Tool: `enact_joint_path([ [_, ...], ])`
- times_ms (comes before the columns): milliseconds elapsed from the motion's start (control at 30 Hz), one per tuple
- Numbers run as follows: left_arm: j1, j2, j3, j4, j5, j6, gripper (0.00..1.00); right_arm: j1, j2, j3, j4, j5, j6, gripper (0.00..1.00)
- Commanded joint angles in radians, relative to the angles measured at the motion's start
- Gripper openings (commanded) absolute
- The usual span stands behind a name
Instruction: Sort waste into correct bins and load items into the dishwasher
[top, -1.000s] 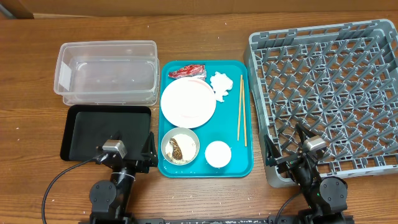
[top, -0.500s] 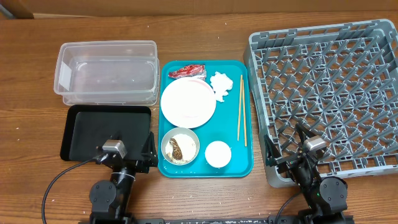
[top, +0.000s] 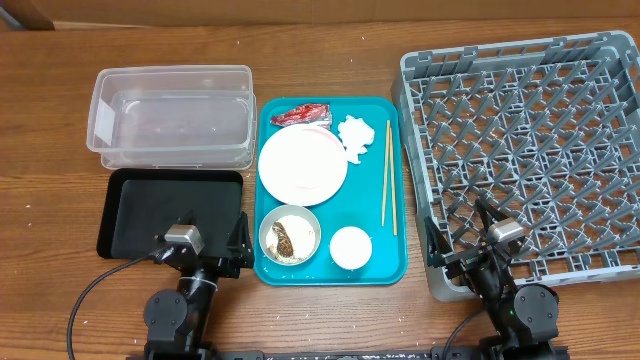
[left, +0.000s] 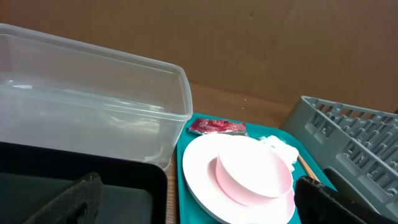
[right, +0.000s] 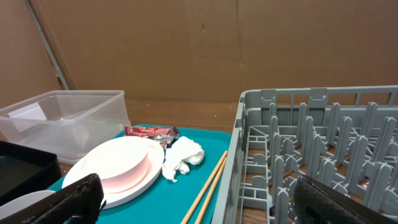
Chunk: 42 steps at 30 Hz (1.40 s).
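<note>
On the teal tray lie a red wrapper, a white tissue, a round plate with a small bowl on it, chopsticks, a bowl of rice grains with brown bits and a small white cup. The clear tub and black tray stand to the left, and the grey dish rack to the right. My left gripper is open and empty at the black tray's front edge. My right gripper is open and empty at the rack's front left corner.
The teal tray fills the gap between the bins and the rack. Bare wooden table lies to the far left and along the back. A brown cardboard wall stands behind the table.
</note>
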Motion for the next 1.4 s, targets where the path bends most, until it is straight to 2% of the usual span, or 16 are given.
enact_joint_path([
  [0,0.007,-0.008,-0.005,0.001,0.004,-0.006,1.0,-0.002,-0.011,-0.01,0.006,-0.005,0.0,1.0],
  [733,0.007,-0.008,-0.005,0.001,0.004,-0.006,1.0,-0.002,-0.011,-0.01,0.006,-0.005,0.0,1.0],
  [867,0.007,-0.008,-0.005,0.026,-0.054,-0.006,1.0,-0.002,-0.011,-0.01,0.024,-0.005,0.0,1.0],
  [1000,0.006,-0.008,-0.005,0.032,0.02,-0.064,1.0,-0.002,-0.011,-0.01,0.027,-0.029,0.0,1.0],
  [1100,0.006,-0.008,-0.005,0.043,0.119,-0.173,1.0,-0.002,-0.011,-0.01,0.018,-0.117,0.0,1.0],
  [1200,0.006,-0.008,-0.004,0.081,0.239,-0.209,1.0,-0.002,-0.011,-0.01,0.022,-0.249,0.005,1.0],
  [1267,0.006,-0.008,0.01,0.127,0.331,-0.209,1.0,-0.002,-0.011,-0.009,0.026,-0.275,0.093,1.0],
  [1367,0.006,-0.008,0.064,0.114,0.348,-0.201,1.0,-0.002,-0.011,0.017,0.019,-0.275,0.19,1.0],
])
